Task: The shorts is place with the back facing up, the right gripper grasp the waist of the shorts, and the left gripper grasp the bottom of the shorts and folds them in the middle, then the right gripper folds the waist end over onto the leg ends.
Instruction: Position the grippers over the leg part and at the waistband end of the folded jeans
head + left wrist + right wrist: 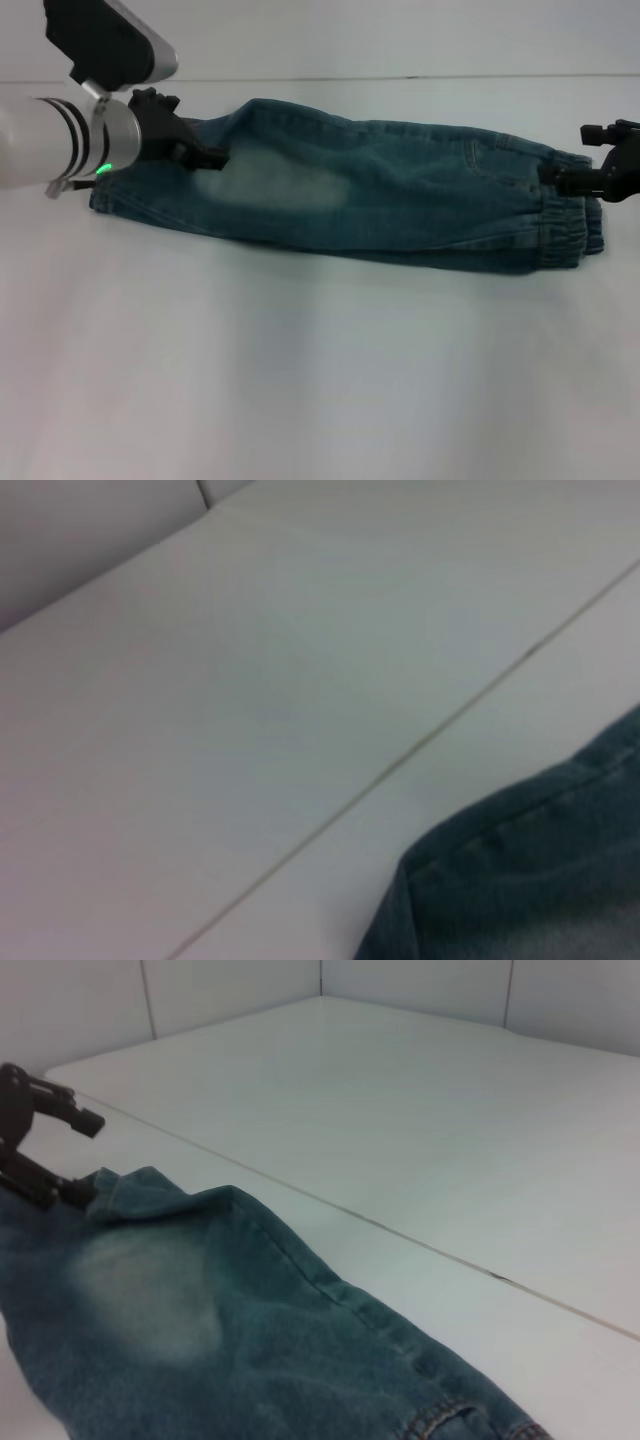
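Note:
The shorts (380,190) lie folded lengthwise in a long strip across the white table, with a pale bleached patch toward the left. The ruched waist (565,225) is at the right end and the leg ends (130,190) at the left. My left gripper (195,130) stands open over the leg end, its lower finger above the denim. In the right wrist view the left gripper (90,1157) has one finger above the cloth's corner. My right gripper (569,155) is open at the back edge of the waist, one fingertip above the band. The left wrist view shows only a hem corner of the shorts (530,880).
A thin seam (400,77) runs across the white table behind the shorts. Tiled walls (230,985) close off the far side.

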`<state>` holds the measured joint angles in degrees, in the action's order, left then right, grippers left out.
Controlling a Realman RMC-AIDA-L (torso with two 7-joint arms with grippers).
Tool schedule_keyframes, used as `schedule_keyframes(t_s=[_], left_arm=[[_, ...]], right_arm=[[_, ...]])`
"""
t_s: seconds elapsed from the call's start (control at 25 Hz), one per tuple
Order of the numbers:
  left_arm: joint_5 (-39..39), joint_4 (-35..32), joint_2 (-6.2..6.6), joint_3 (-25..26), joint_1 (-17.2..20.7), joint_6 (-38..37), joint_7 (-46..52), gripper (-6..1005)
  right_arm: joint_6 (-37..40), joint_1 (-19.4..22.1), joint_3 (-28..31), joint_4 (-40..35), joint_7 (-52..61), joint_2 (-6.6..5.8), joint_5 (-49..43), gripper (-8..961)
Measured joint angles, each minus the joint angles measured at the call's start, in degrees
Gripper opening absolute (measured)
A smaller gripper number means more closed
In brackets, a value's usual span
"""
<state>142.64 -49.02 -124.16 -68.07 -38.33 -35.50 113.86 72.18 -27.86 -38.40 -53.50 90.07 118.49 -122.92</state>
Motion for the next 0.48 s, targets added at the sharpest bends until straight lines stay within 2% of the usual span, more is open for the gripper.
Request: schedule_keyframes(t_s=[0.48], left_arm=[[4.2,10.8,-0.1,-2.4,-4.3,10.0,0.0,904]], right_arm=[[0.8,-0.7,-0.6,0.5,-0.8,0.94,0.1,915]])
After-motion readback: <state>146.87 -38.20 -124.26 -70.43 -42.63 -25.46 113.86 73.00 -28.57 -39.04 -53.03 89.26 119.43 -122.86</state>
